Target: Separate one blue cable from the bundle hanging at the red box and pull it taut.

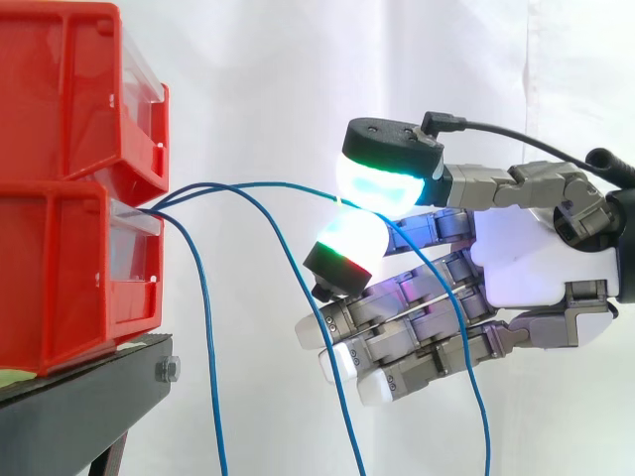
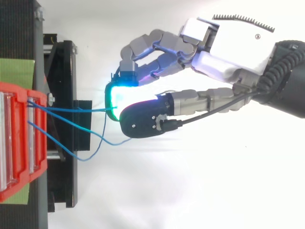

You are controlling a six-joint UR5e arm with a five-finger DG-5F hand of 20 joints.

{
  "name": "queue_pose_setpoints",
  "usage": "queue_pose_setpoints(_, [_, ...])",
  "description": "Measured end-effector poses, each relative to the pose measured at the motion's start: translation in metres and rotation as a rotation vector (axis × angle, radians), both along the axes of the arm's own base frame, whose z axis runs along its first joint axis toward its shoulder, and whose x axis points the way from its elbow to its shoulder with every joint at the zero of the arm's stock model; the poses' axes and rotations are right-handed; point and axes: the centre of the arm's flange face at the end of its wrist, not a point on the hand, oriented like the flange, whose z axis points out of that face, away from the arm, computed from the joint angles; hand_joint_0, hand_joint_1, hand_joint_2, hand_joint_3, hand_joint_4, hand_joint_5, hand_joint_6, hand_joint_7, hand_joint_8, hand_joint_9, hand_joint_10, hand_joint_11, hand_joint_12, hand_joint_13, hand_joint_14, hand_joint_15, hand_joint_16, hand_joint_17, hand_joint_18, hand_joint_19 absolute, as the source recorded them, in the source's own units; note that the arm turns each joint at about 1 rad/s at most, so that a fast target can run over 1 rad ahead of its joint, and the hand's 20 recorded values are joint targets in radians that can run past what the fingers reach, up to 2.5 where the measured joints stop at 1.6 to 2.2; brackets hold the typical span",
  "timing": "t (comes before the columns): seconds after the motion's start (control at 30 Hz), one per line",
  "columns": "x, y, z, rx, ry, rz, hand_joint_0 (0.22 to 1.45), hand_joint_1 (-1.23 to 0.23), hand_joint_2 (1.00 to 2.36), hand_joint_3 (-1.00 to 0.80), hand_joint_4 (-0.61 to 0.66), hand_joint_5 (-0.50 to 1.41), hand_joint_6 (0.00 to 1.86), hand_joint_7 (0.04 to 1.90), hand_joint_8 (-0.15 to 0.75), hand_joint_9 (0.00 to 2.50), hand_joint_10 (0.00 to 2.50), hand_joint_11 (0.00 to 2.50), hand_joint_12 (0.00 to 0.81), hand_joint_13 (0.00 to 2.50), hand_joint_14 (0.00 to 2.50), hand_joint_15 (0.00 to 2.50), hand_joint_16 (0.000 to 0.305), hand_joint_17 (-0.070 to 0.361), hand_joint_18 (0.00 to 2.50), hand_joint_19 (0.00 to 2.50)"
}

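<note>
A robotic hand (image 1: 536, 258) reaches in from the right, level with the gap between two stacked red bins. Two of its glowing fingertip pads (image 1: 382, 178), lit white, cyan and green, are pressed together and pinch one thin blue cable (image 1: 288, 185). The other fingers are curled below, holding nothing. The pinched cable runs in a shallow arc from the front of the bins to the pads, then drops past the hand to the bottom edge. Two other blue cables (image 1: 206, 327) leave the same spot and hang slack, apart from the hand. The upper red bin (image 1: 60, 99) sits on the lower red bin (image 1: 60, 288), at the edge of a black stand (image 1: 79, 407). A white curtain (image 1: 248, 79) hangs behind.
</note>
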Motion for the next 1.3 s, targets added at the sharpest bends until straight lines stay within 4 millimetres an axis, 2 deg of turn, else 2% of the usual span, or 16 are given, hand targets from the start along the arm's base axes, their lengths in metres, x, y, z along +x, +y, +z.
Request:
queue_pose_setpoints(0.2, [0.0001, 0.0000, 0.0001, 0.000, 0.000, 0.000, 0.65, -0.71, 1.01, -0.12, -0.04, -0.15, 0.98, 1.06, 0.415, 0.66, 0.00, 0.00, 0.349, 0.54, 0.01, 0.38, 0.045, 0.102, 0.26, 0.34])
queue_pose_setpoints(0.37, [0.0001, 0.0000, 0.0002, 0.000, 0.000, 0.000, 0.65, -0.70, 1.01, -0.13, -0.03, -0.16, 0.98, 1.06, 0.337, 0.61, 0.00, 0.00, 0.348, 0.50, 0.01, 0.39, 0.046, 0.104, 0.21, 0.32])
queue_pose_setpoints(0.47, [0.0001, 0.0000, 0.0002, 0.000, -0.001, 0.000, 0.65, -0.70, 1.01, -0.15, -0.03, -0.16, 0.99, 1.06, 0.369, 0.59, 0.00, 0.00, 0.343, 0.46, 0.01, 0.38, 0.045, 0.101, 0.17, 0.32])
queue_pose_setpoints(0.57, [0.0001, 0.0000, 0.0003, 0.000, -0.001, 0.000, 0.65, -0.70, 1.01, -0.14, -0.02, -0.16, 0.99, 1.06, 0.333, 0.58, 0.00, 0.00, 0.339, 0.47, 0.01, 0.37, 0.045, 0.101, 0.17, 0.30])
queue_pose_setpoints(0.67, [0.0001, 0.0000, 0.0002, 0.000, 0.000, 0.000, 0.65, -0.70, 1.01, -0.15, -0.03, -0.17, 0.99, 1.06, 0.350, 0.57, 0.00, 0.00, 0.337, 0.45, 0.01, 0.36, 0.044, 0.100, 0.16, 0.28])
queue_pose_setpoints(0.77, [0.0001, -0.0001, 0.0002, 0.000, 0.000, 0.000, 0.65, -0.69, 1.01, -0.14, -0.03, -0.17, 0.99, 1.06, 0.329, 0.57, 0.00, 0.00, 0.335, 0.46, 0.01, 0.36, 0.044, 0.100, 0.16, 0.28])
queue_pose_setpoints(0.87, [0.0001, 0.0000, 0.0002, 0.000, -0.001, 0.000, 0.65, -0.69, 1.01, -0.15, -0.03, -0.17, 0.99, 1.06, 0.357, 0.57, 0.00, 0.00, 0.331, 0.45, 0.01, 0.36, 0.044, 0.099, 0.16, 0.28])
queue_pose_setpoints(0.93, [0.0001, 0.0000, 0.0002, 0.000, -0.001, 0.000, 0.65, -0.69, 1.01, -0.15, -0.03, -0.17, 0.99, 1.06, 0.332, 0.58, 0.00, 0.00, 0.329, 0.46, 0.01, 0.35, 0.044, 0.099, 0.16, 0.27])
queue_pose_setpoints(1.07, [0.0001, 0.0000, 0.0002, 0.000, 0.000, 0.000, 0.65, -0.69, 1.01, -0.15, -0.04, -0.17, 0.99, 1.05, 0.348, 0.56, 0.00, 0.00, 0.328, 0.45, 0.01, 0.35, 0.044, 0.099, 0.16, 0.27])
queue_pose_setpoints(1.13, [0.0001, 0.0000, 0.0002, 0.000, 0.000, 0.000, 0.65, -0.69, 1.01, -0.15, -0.03, -0.17, 0.99, 1.05, 0.319, 0.57, 0.00, 0.00, 0.329, 0.47, 0.01, 0.36, 0.044, 0.099, 0.17, 0.27])
queue_pose_setpoints(1.23, [0.0001, 0.0000, 0.0002, 0.000, -0.001, 0.000, 0.65, -0.69, 1.01, -0.16, -0.03, -0.17, 0.99, 1.04, 0.337, 0.55, 0.00, 0.00, 0.325, 0.44, 0.01, 0.35, 0.043, 0.098, 0.15, 0.26])
queue_pose_setpoints(1.3, [0.0001, 0.0000, 0.0003, 0.000, -0.001, 0.000, 0.65, -0.68, 1.01, -0.16, -0.03, -0.18, 0.99, 1.05, 0.306, 0.54, 0.00, 0.00, 0.322, 0.43, 0.01, 0.34, 0.043, 0.096, 0.14, 0.27])
